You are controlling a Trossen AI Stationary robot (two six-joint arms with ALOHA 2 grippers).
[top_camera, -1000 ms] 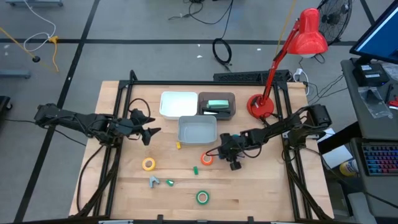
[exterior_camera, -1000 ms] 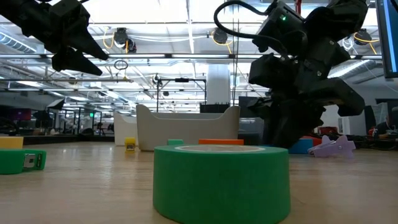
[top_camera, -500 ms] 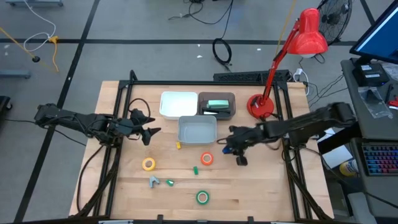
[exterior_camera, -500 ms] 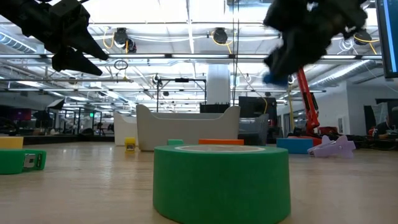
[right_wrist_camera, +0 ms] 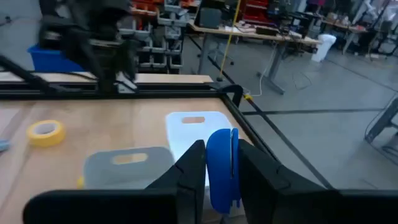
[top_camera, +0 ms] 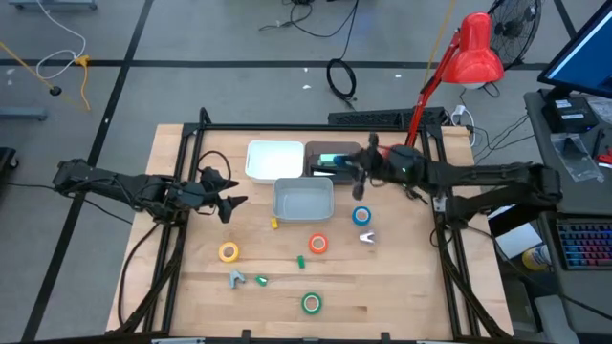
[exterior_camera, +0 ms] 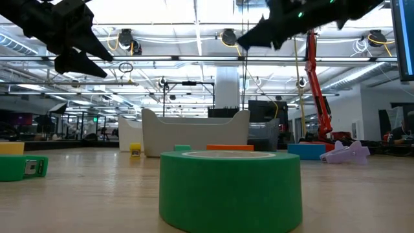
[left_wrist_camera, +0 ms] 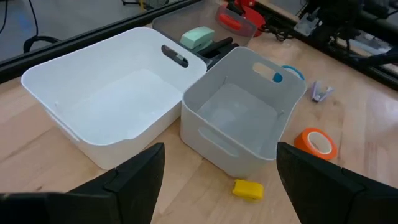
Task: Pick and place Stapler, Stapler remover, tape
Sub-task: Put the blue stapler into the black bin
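My right gripper [top_camera: 358, 166] hovers high over the dark bin [top_camera: 346, 176], which holds a green stapler [top_camera: 334, 161]. It is shut on a small blue thing [right_wrist_camera: 222, 168]; what that thing is I cannot tell. On the table lie the blue tape [top_camera: 361, 216], orange-red tape [top_camera: 317, 244], yellow tape [top_camera: 228, 252] and green tape [top_camera: 311, 304]. A pale stapler remover [top_camera: 367, 237] and a grey one [top_camera: 236, 278] lie there too. My left gripper [top_camera: 231, 203] waits open in the air left of the grey bin [top_camera: 304, 199]. My right gripper pinches the blue thing between its two fingers [right_wrist_camera: 191, 163], which stand against its flat sides [right_wrist_camera: 214, 177]. The fingers point nearly level, toward the table's left. The blue thing stands edge-on and upright, lifted clear of everything below.
A white bin [top_camera: 274, 160] stands beside the dark bin at the back, with the grey bin in front of them. A red desk lamp [top_camera: 402, 162] stands at the far right. Small yellow [top_camera: 274, 224] and green [top_camera: 299, 261] bits lie among the tapes.
My right gripper has risen from the table beside the orange-red tape and swung toward the far edge, coming over the dark bin. It has tipped from pointing down to nearly level, carrying the blue thing. The blue tape and pale stapler remover now show uncovered.
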